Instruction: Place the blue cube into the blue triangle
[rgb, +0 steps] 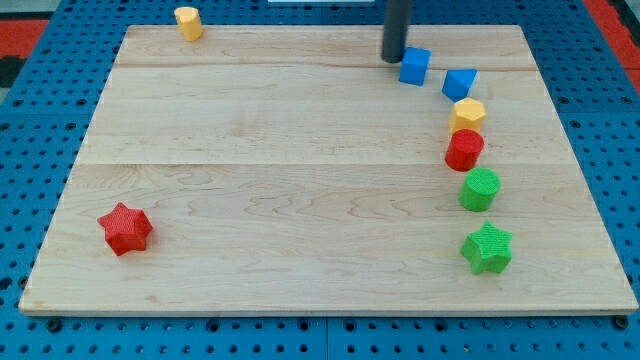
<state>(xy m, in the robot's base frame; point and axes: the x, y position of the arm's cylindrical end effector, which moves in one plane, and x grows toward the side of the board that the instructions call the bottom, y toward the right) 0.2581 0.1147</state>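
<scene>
Wooden board (300, 200) carries everything, with the blue triangle (459, 83) near its top-right corner as landmark. Below the triangle run the yellow hexagon (467, 113), red cylinder (464, 150), green cylinder (479, 189) and green star (487, 248). The blue cube (414, 66) sits just left of the triangle, apart. My tip (393, 58), a bare rod grasping nothing, touches the cube's left side.

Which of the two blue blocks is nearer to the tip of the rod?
The blue cube: it sits just right of my tip. The blue triangle lies farther toward the view's right, beyond the cube.
</scene>
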